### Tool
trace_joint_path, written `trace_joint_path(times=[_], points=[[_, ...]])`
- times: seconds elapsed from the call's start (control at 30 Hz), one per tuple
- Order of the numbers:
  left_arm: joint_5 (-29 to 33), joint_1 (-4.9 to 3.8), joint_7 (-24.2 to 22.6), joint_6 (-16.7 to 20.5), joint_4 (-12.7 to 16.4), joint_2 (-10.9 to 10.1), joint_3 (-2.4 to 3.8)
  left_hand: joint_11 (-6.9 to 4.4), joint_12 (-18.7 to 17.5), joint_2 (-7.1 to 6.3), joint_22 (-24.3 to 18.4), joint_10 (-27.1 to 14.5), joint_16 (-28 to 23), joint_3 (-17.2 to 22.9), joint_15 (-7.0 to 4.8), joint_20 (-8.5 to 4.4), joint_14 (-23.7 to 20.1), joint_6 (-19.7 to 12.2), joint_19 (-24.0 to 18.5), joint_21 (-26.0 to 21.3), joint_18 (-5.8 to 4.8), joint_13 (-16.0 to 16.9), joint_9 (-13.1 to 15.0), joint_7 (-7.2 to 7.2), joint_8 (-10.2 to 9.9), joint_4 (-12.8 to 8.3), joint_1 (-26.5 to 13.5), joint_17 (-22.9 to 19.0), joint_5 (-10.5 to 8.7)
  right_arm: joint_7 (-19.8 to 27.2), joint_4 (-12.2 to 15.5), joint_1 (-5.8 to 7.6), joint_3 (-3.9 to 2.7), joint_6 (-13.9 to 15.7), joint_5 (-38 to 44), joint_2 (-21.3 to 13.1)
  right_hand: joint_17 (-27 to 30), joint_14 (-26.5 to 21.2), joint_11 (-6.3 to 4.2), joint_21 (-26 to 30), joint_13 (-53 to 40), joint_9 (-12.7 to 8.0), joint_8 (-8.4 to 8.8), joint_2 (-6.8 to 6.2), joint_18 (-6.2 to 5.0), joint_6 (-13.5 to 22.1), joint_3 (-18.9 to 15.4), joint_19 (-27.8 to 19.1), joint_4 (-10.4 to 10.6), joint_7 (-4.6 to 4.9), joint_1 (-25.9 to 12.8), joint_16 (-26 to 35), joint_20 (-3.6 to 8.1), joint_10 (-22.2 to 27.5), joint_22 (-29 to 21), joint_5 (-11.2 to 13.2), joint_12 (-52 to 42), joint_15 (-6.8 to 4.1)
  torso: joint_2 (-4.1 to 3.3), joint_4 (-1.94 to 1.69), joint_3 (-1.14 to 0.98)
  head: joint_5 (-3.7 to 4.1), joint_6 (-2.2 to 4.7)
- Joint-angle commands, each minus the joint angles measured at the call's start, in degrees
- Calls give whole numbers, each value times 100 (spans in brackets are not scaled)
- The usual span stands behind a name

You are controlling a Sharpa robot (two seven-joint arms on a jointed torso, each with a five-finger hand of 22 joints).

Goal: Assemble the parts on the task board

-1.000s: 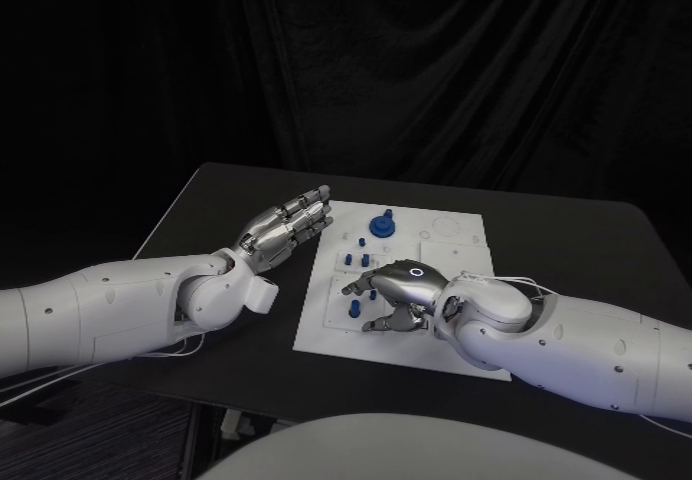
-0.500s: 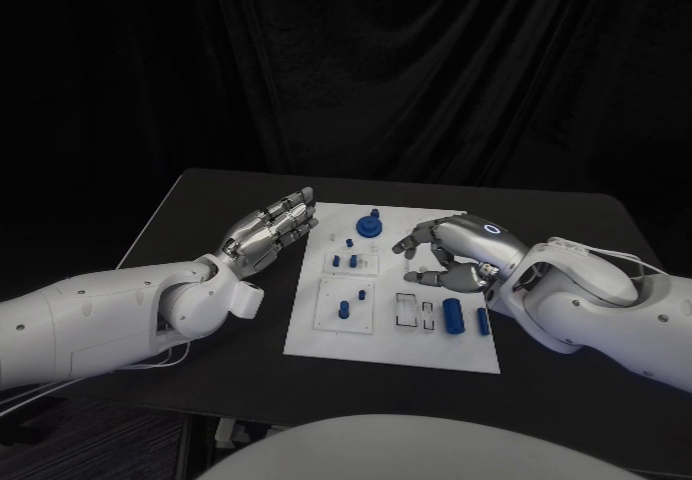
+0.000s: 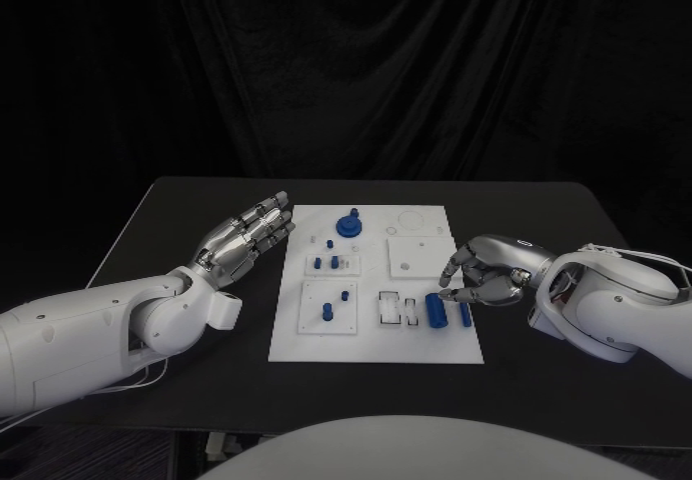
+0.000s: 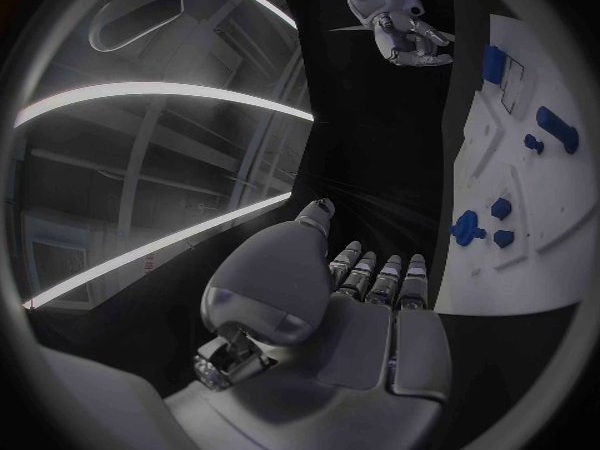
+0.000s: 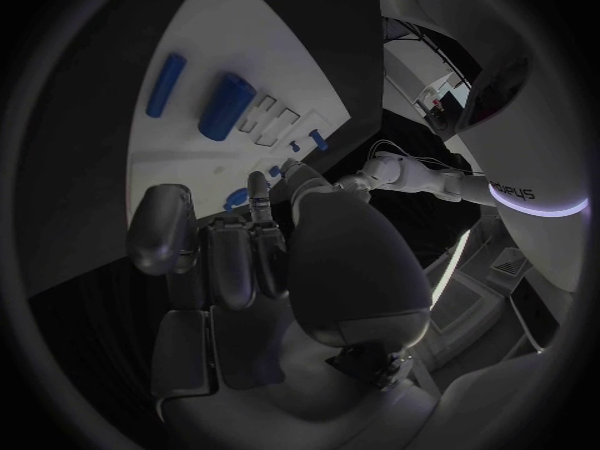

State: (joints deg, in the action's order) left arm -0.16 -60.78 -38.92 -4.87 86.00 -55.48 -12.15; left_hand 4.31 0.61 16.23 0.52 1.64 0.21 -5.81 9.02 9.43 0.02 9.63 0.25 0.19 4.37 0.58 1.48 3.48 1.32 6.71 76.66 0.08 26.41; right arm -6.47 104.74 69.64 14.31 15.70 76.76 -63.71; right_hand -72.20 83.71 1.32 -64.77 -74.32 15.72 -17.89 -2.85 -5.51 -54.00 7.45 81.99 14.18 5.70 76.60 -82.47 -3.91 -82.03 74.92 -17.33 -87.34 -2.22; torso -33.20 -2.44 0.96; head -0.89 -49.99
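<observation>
The left hand [image 3: 245,238] hovered left of centre, fingers stretched flat and holding nothing. The right hand [image 3: 488,273], at right of centre, had its fingers curled in, empty. Between them the white task board [image 3: 372,345] lay mid-frame on the black surface [image 3: 159,215], carrying small blue parts [image 3: 436,311], some upright, two lying flat.

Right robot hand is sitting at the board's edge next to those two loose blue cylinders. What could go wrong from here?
1. The right robot hand, fingers curled and holding nothing, sits right beside the two blue cylinders; lying on their sides, they might roll if nudged.
2. Any sideways push could shift the task board, which looks unclamped.
3. The left robot hand is open beside the board's other edge, near the small blue pegs; a careless sweep could hit them.
</observation>
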Motion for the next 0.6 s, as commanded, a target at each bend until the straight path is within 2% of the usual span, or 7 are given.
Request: trace_joint_path(times=[0.03,0.1,0.17,0.2,0.23,0.47,0.6], points=[[15,6,-385,-8,15,3,6,21,28,8,5,15,-21,29,57,32,-2,12,0,4,-19,6,9,18,36,10,-55,-8,23,-996,43,-28,-3,-586,-205,-43,-342,161,-40,-290,-1196,295,-373,69,116,133,-102,105,159,-50,-289,-158,32,-519,942,-110,-190,-36,3,15,10,38,-1],[15,6,-384,-10,15,6,6,21,28,8,5,15,-21,29,57,32,-2,12,0,4,-19,6,9,18,36,10,-55,-8,23,-1149,44,-39,-2,-630,-215,-44,-716,302,-87,-645,-1568,641,-795,127,176,259,-197,220,187,-126,-548,-321,62,-797,1019,-92,-266,-87,3,7,9,58,-1],[15,6,-383,-12,15,9,6,21,28,8,5,15,-21,29,57,32,-2,12,0,4,-19,6,9,18,36,10,-55,-8,23,-1286,42,-53,-1,-644,-222,-32,-1034,410,-177,-931,-1568,1205,-1424,268,212,514,-278,298,201,-187,-939,-448,132,-797,1073,36,-266,-131,6,11,12,64,-1],[15,6,-383,-14,15,10,6,21,28,8,5,15,-21,29,57,32,-2,12,0,4,-19,6,9,18,36,10,-55,-8,23,-1341,41,-61,-1,-642,-224,-24,-1133,441,-173,-1014,-1568,1348,-1585,235,232,534,-319,319,225,-182,-1030,-485,139,-797,1091,71,-266,-159,6,12,12,66,-1],[15,6,-383,-15,15,12,6,21,28,8,5,15,-21,29,57,32,-2,12,0,4,-19,6,9,18,36,10,-55,-8,23,-1394,40,-69,-1,-634,-226,-14,-1250,478,-179,-1118,-1568,1488,-1724,290,248,583,-334,347,236,-214,-1179,-532,157,-797,1114,69,-266,-173,6,18,10,63,-1],[15,6,-380,-23,18,9,6,21,28,8,5,15,-21,29,57,32,-2,12,0,4,-19,6,9,18,36,10,-55,-8,23,-1700,10,-103,-1,-496,-174,100,-1703,610,-292,-1632,-1568,1889,-2113,359,344,534,-448,509,247,-338,-1700,-720,251,-797,1241,191,-266,-276,-11,6,8,78,-1],[15,6,-379,-29,25,-3,6,21,28,8,5,15,-21,29,57,32,-2,12,0,4,-19,6,9,18,36,10,-55,-8,23,-1871,-22,-130,-1,-478,-90,190,-1695,608,-329,-1687,-1568,2020,-2203,364,353,500,-512,523,248,-379,-1873,-716,286,-797,1251,267,-266,-309,-6,14,10,85,-1]])
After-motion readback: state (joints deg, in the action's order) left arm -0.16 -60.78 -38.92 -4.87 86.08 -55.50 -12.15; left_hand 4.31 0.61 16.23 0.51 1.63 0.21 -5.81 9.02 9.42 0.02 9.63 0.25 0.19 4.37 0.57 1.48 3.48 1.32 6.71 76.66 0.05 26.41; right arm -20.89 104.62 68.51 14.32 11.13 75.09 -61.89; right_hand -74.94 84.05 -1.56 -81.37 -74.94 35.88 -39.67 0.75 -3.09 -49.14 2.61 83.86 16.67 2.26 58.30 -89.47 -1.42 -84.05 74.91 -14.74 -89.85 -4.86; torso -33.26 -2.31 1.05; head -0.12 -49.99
